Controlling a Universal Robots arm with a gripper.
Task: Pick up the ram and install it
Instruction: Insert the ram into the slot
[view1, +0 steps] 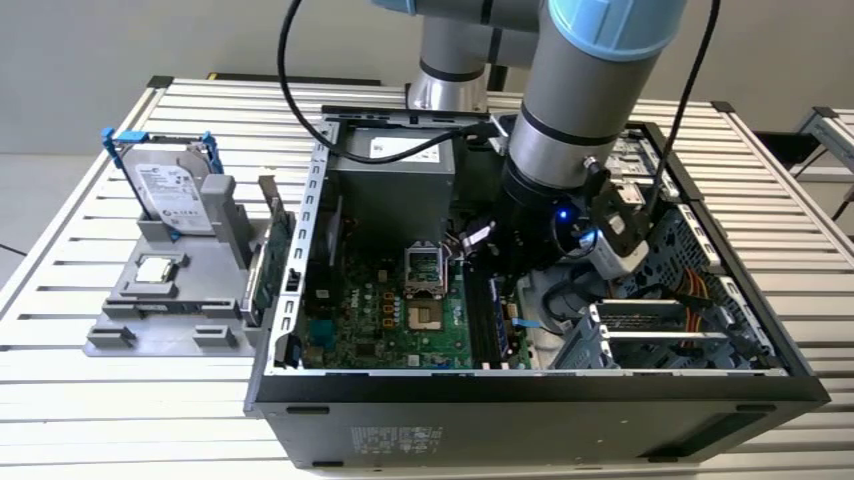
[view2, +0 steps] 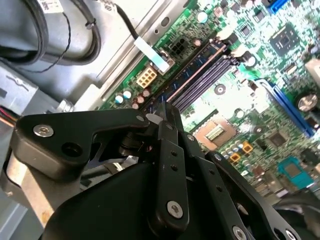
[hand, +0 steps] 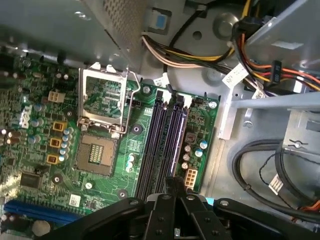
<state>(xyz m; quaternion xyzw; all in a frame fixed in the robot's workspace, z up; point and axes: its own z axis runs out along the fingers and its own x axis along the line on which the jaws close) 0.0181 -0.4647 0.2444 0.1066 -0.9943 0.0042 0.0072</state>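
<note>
The ram (view2: 192, 67) is a thin blue-green stick standing in the memory slot closest to the white power connector (view2: 147, 77), on the motherboard inside the open computer case (view1: 534, 385). In the first wrist view the ram (hand: 178, 135) lies in the outermost of the dark slots. My gripper (view2: 162, 112) is shut, its black fingertips together just above one end of that slot. In the first wrist view the gripper (hand: 172, 182) points down at the same slot end. Whether the tips touch the ram, I cannot tell.
The processor socket (hand: 102, 125) stands open beside the slots. Cable bundles (hand: 200, 55) and a metal drive cage (view1: 667, 335) crowd the other side. Outside the case, a grey fixture (view1: 134, 335) holds a hard drive (view1: 174, 195), a square processor chip (view1: 158, 268) and a green expansion card (view1: 274, 255).
</note>
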